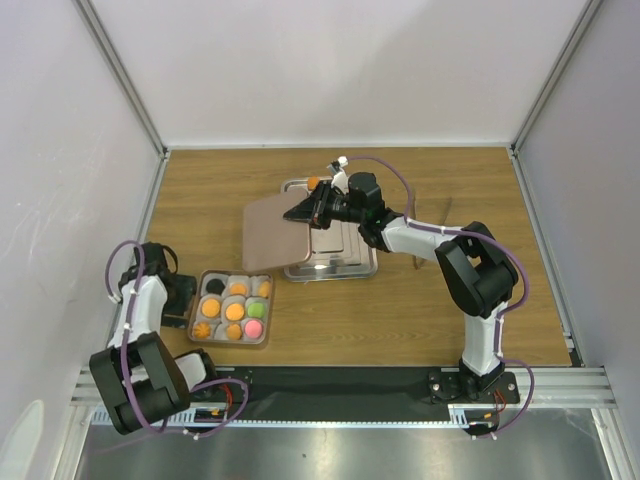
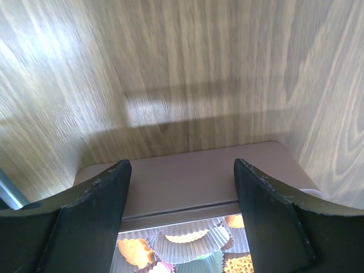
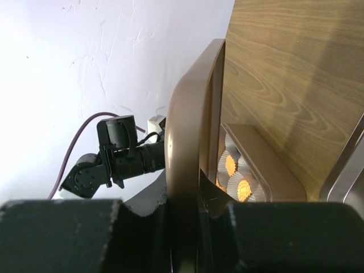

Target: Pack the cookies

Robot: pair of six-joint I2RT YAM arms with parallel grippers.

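Observation:
Several cookies (image 1: 235,307), orange, pink, green and black, sit in white paper cups inside a small brown box (image 1: 232,343) at the near left. My left gripper (image 1: 185,297) hovers at the box's left edge. In the left wrist view it (image 2: 182,170) is open, with the box wall (image 2: 187,182) and cupped cookies (image 2: 135,250) below it. My right gripper (image 1: 300,213) is shut on the edge of the flat brown lid (image 1: 272,235), holding it raised and tilted beside the steel tray (image 1: 345,262). In the right wrist view the fingers (image 3: 142,227) pinch the lid (image 3: 190,131) edge-on. One orange cookie (image 1: 313,182) lies at the tray's far corner.
White enclosure walls with metal posts stand close on the left, right and back. The right arm stretches across the middle of the wooden table. A thin dark stick (image 1: 432,235) lies right of the tray. The right arm's camera (image 3: 114,156) shows past the lid.

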